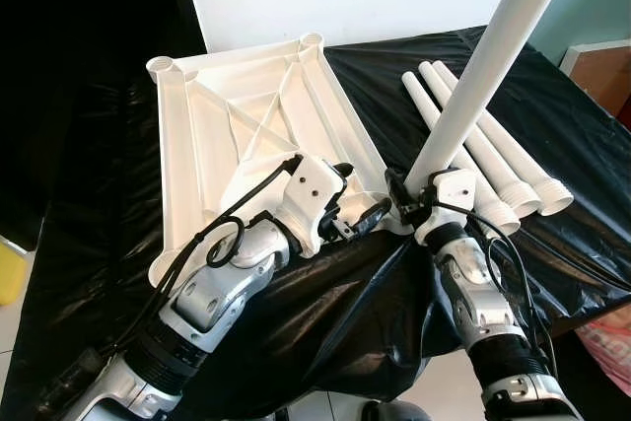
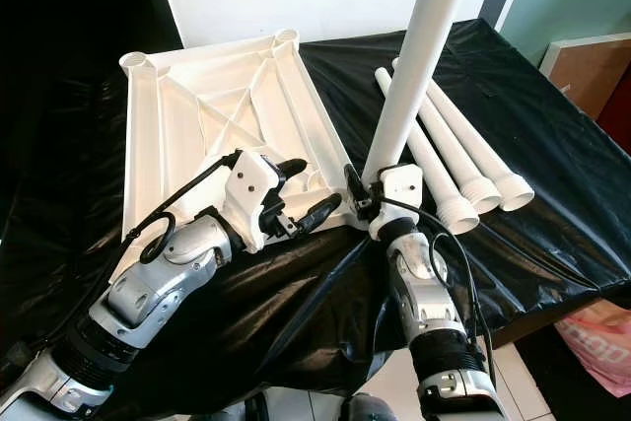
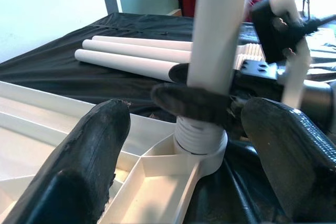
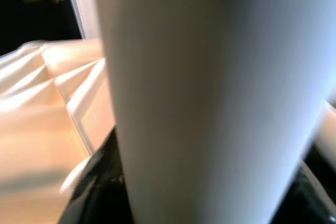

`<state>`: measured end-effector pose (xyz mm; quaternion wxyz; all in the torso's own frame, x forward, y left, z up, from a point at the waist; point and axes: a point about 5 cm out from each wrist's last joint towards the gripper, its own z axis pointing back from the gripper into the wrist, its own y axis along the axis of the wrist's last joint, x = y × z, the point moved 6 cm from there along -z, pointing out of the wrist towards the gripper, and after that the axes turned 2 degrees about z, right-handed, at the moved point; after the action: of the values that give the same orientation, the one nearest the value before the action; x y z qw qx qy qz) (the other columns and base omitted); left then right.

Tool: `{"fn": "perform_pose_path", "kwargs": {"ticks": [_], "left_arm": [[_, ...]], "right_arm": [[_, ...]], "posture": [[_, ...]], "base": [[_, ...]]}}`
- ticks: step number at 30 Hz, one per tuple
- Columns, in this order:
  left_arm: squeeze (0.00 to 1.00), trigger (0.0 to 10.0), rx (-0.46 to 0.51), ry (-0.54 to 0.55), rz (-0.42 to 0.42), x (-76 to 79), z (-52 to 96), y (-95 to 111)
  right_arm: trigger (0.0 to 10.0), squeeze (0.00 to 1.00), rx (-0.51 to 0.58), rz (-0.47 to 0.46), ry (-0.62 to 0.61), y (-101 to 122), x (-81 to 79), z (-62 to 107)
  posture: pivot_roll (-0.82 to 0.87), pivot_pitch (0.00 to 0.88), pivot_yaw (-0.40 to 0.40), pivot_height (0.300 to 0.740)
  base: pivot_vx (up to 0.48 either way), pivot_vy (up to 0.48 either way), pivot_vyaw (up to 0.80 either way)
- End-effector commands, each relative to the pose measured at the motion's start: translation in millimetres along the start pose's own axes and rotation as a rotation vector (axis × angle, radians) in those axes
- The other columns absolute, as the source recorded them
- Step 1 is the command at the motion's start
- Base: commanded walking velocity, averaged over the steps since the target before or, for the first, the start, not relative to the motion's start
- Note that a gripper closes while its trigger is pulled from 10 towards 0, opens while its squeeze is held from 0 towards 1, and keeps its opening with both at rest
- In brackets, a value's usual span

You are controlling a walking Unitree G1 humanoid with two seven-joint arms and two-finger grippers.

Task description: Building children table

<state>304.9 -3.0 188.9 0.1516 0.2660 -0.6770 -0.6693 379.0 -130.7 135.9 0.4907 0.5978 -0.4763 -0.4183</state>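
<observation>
Upright, table leg (image 1: 473, 76) clamped in right gripper (image 1: 412, 200) jaws; left gripper (image 1: 357, 206) jaws apart beside its socket (image 3: 202, 148).

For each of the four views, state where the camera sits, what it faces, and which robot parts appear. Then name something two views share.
Left eye, head: looks down at the upturned tabletop; both arms in view.
Right eye, head: same scene; spare legs lie to the right.
Left wrist: faces the upright leg in its corner socket; left fingers spread.
Right wrist: close on the leg.
Shared: the right gripper holding that leg.
</observation>
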Motion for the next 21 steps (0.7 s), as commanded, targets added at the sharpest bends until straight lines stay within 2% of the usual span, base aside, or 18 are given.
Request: {"fn": "perform_pose_path", "kwargs": {"ticks": [1, 7, 11, 15, 18, 21], "left_arm": [[0.0, 10.0, -0.005, -0.251, -0.004, 29.5, 3.3, 0.9], [0.0, 10.0, -0.006, -0.251, -0.003, 29.9, 3.7, 0.5], [0.0, 10.0, -0.005, -0.248, -0.003, 29.5, 3.9, 0.5], [0.0, 10.0, -0.004, -0.246, -0.004, 29.1, 4.0, 0.7], [0.0, 10.0, -0.002, -0.243, -0.005, 28.6, 3.9, 1.4], [0.0, 10.0, -0.001, -0.242, -0.005, 28.6, 4.0, 1.6]], "right_arm": [[10.0, 0.0, -0.25, -0.082, -0.067, -56.2, 9.6, 20.5], [10.0, 0.0, -0.275, -0.089, -0.075, -53.9, 9.1, 18.6], [10.0, 0.0, -0.185, 0.102, -0.035, -39.1, 7.1, 16.0], [10.0, 0.0, -0.144, 0.161, -0.005, -35.8, 3.6, 18.7], [10.0, 0.0, -0.094, 0.213, 0.016, -34.1, 2.3, 29.0], [10.0, 0.0, -0.078, 0.222, 0.022, -32.9, 1.7, 31.6]], "posture": [[-0.02, 0.115, 0.02, 0.74], [-0.01, 0.118, 0.019, 0.74], [-0.01, 0.116, 0.018, 0.74], [-0.01, 0.115, 0.017, 0.74], [-0.01, 0.113, 0.015, 0.74], [-0.01, 0.113, 0.015, 0.74]], "base": [[0.0, 0.0, 0.0], [0.0, 0.0, 0.0], [0.0, 0.0, 0.0], [0.0, 0.0, 0.0], [0.0, 0.0, 0.0], [0.0, 0.0, 0.0]]}}
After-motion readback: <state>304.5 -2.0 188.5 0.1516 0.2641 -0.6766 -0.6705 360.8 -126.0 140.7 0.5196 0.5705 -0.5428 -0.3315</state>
